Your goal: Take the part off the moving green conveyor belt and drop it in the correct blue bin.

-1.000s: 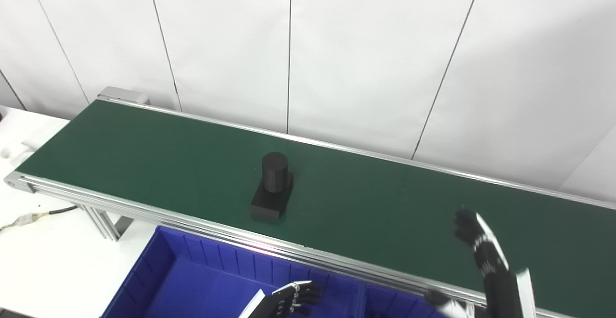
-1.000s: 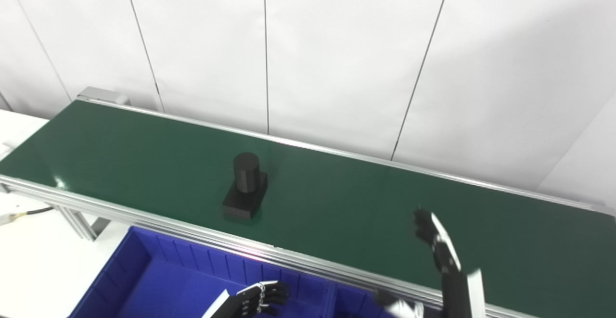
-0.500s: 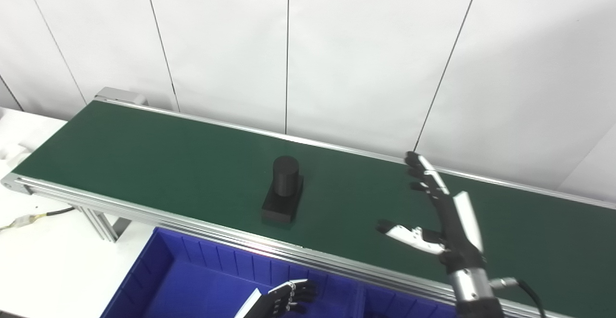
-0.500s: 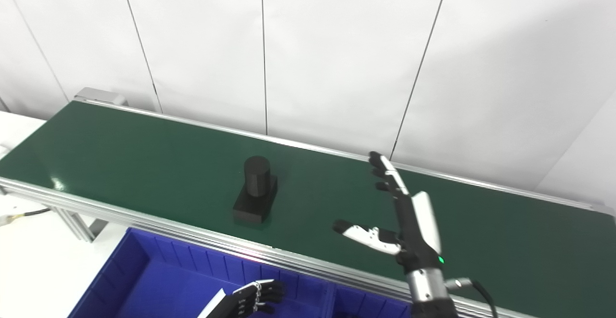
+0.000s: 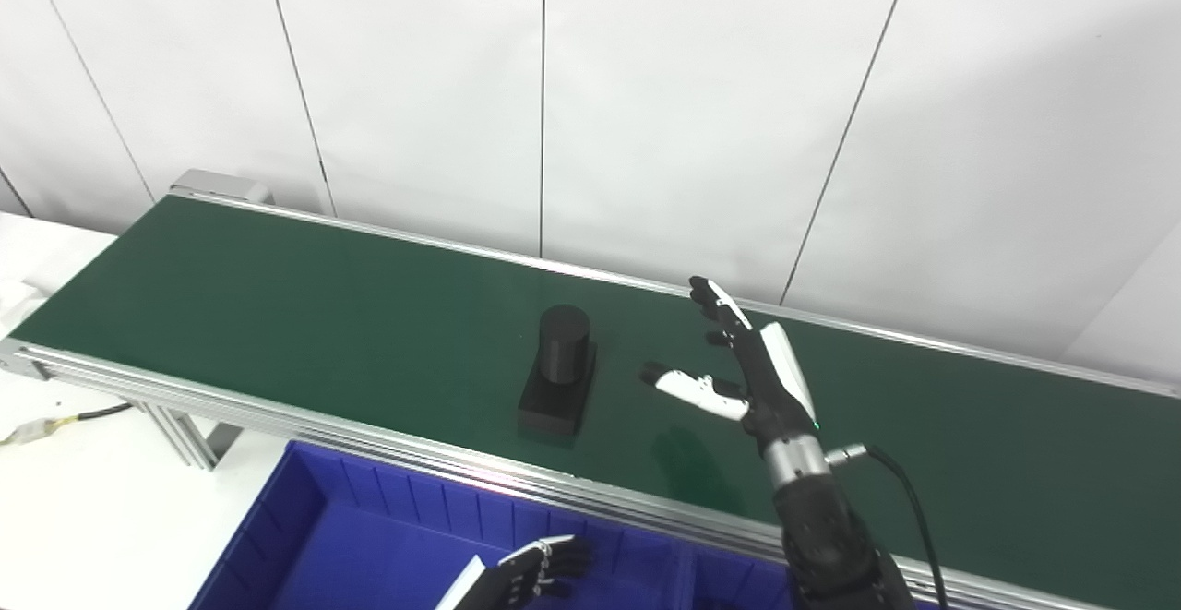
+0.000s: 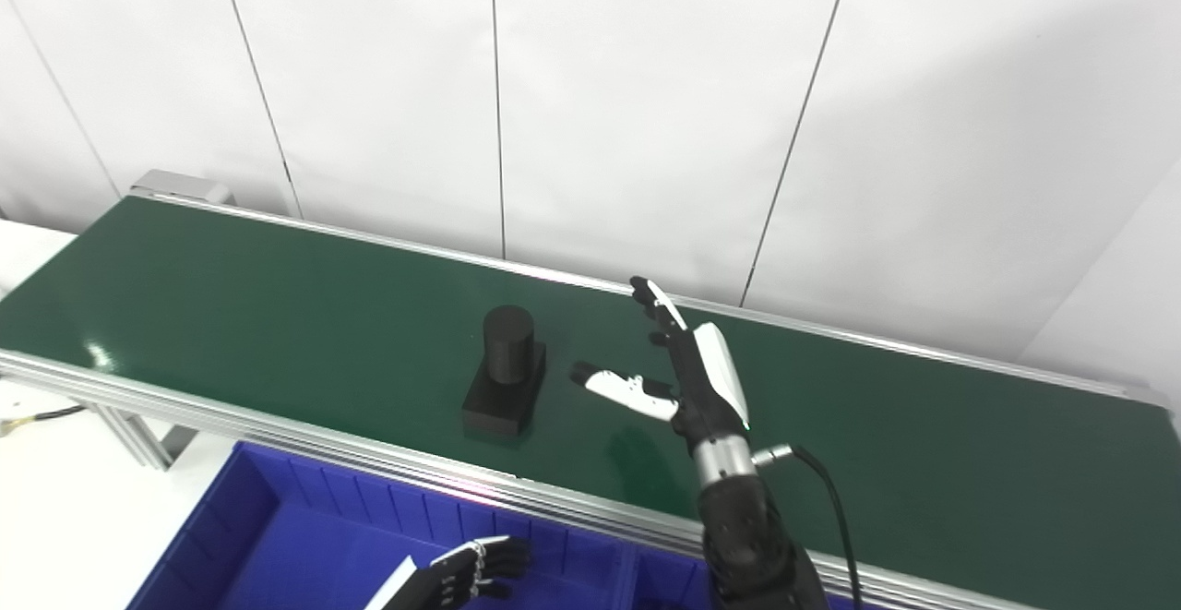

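Part: the black part (image 5: 556,384), a cylinder upright on a flat block, stands on the green conveyor belt (image 5: 304,315), nearer the belt's front rail than its far rail, touched by nothing.
Right hand: the right hand (image 5: 738,370) is raised over the belt just to the right of the part, fingers spread wide and straight, thumb stretched toward the part with bare belt between; it holds nothing.
Left hand: the left hand (image 6: 466,573) is low over the blue bin (image 5: 369,527), in front of and below the part; fingers curled inward, with nothing seen in them.
View differences: the right eye view shows the belt's right end past the right hand, which the left eye view cuts off; the left eye view shows more of the white table (image 5: 83,490) and a cable (image 5: 55,423) left of the bin.
Open room: belt lies bare left of the part to its left end, and right of the right hand.
Edges: aluminium rails run along both long sides; the bin sits directly below the front rail, under the part.
Hidden: the bin's near side and the left palm are cut off by the bottom edge; a divider shows in the bin right of the left hand, with what lies past it hard to make out.
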Tool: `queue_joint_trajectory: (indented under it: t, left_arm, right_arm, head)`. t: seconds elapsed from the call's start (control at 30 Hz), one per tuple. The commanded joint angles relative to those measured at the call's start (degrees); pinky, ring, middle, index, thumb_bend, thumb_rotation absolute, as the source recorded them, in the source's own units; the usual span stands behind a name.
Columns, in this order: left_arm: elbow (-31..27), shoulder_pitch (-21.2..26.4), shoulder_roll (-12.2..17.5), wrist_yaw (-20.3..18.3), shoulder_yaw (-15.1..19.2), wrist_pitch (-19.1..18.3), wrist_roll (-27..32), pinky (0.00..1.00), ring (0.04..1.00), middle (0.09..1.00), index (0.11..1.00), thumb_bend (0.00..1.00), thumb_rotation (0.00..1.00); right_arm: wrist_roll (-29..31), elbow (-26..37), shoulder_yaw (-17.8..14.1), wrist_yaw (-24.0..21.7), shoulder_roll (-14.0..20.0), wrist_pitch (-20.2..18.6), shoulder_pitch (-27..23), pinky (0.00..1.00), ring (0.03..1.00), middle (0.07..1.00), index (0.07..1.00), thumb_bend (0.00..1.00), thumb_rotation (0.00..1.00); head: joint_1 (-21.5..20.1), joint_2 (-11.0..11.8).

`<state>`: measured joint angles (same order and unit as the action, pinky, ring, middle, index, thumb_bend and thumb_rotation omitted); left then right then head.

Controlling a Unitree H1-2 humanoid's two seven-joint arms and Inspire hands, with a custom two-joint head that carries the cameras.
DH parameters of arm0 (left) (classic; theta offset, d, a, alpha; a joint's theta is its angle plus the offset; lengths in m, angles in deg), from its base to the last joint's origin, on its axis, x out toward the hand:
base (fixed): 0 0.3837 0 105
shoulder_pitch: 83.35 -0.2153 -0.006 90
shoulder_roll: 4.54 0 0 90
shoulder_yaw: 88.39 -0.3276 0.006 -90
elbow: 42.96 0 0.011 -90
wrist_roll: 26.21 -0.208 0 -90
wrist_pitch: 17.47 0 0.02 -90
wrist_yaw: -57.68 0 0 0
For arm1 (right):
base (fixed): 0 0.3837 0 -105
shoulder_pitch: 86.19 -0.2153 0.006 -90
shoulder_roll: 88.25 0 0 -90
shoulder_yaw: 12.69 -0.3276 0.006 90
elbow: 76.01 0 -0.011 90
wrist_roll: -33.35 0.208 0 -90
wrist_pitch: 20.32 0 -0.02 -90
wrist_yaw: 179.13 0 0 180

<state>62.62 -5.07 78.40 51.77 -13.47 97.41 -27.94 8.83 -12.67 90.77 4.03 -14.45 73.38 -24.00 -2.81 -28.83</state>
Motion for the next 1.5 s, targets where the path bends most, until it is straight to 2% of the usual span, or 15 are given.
queue_joint_trajectory:
  t: [0.0,0.2,0.23,0.33,0.4,0.53,0.93,1.1,1.3,1.43,1.47]
  left_arm:
    - [-1.89,0.23,0.42,0.23,0.08,2.04,0.22,0.75,0.810,0.817,0.801,0.99,0.34]
    - [-2.28,-0.02,0.39,0.65,-0.21,2.04,0.06,0.76,0.819,0.824,0.811,0.98,0.34]
    - [-2.34,-0.06,0.43,0.90,-0.31,2.04,-0.11,0.76,0.819,0.825,0.813,0.99,0.35]
    - [-2.46,-0.29,0.28,0.96,-0.24,2.04,0.03,0.77,0.823,0.827,0.813,0.99,0.36]
    - [-2.53,-0.43,0.22,0.77,-0.18,2.04,0.23,0.80,0.835,0.834,0.815,0.99,0.36]
    - [-2.79,-0.62,0.57,2.06,-0.75,2.04,-0.65,0.80,0.832,0.835,0.815,0.99,0.38]
    - [-4.32,-1.83,0.64,2.44,-1.08,2.04,-0.37,0.81,0.843,0.846,0.831,0.97,0.41]
    - [-4.87,-2.23,0.88,2.40,-1.12,2.04,-0.08,0.82,0.845,0.849,0.838,0.95,0.41]
    - [-5.34,-2.63,1.15,2.32,-1.08,2.04,0.01,0.81,0.846,0.853,0.845,0.95,0.42]
    - [-5.48,-2.55,1.49,2.77,-1.41,2.04,-0.31,0.81,0.841,0.853,0.849,0.93,0.42]
    - [-5.50,-2.63,1.37,2.74,-1.26,2.04,-0.10,0.81,0.841,0.853,0.849,0.93,0.42]
  right_arm:
    - [-0.93,-0.51,0.15,1.94,-1.14,-0.73,-4.14,0.93,0.934,0.916,0.936,0.90,0.59]
    - [-2.21,-5.81,1.06,3.61,-2.24,-1.26,-7.57,0.83,0.897,0.921,0.931,0.90,0.55]
    - [-2.45,-6.96,1.31,4.06,-2.38,-0.85,-8.12,0.73,0.851,0.923,0.935,0.91,0.54]
    - [-3.14,-10.45,2.32,4.78,-2.85,-0.73,-9.84,0.66,0.811,0.930,0.941,0.93,0.53]
    - [-3.49,-12.33,2.89,5.25,-3.04,-0.64,-10.73,0.71,0.844,0.933,0.938,0.93,0.53]
    - [-4.28,-16.86,4.00,6.42,-3.63,-0.49,-12.73,0.73,0.856,0.927,0.934,0.96,0.53]
    - [-4.28,-27.79,7.04,8.87,-4.92,3.77,-16.09,0.76,0.849,0.897,0.924,0.98,0.47]
    - [-4.25,-31.43,8.19,9.76,-5.45,4.80,-17.24,0.79,0.869,0.909,0.916,0.95,0.42]
    - [-4.73,-34.75,9.07,13.65,-6.82,6.00,-17.90,0.71,0.803,0.851,0.850,0.82,0.25]
    - [-4.63,-37.25,9.20,16.39,-7.44,7.29,-18.39,0.63,0.718,0.766,0.775,0.71,0.11]
    - [-4.44,-37.99,8.92,17.91,-7.74,7.97,-18.42,0.63,0.714,0.763,0.772,0.71,0.10]
  head:
    - [-0.49,-0.32]
    - [-1.64,-0.93]
    - [-1.64,-0.93]
    - [-2.21,-1.38]
    - [-2.39,-1.69]
    - [-2.37,-2.07]
    - [-1.70,-3.68]
    - [-1.56,-4.19]
    - [-1.64,-4.81]
    - [-1.57,-4.96]
    - [-1.49,-5.38]
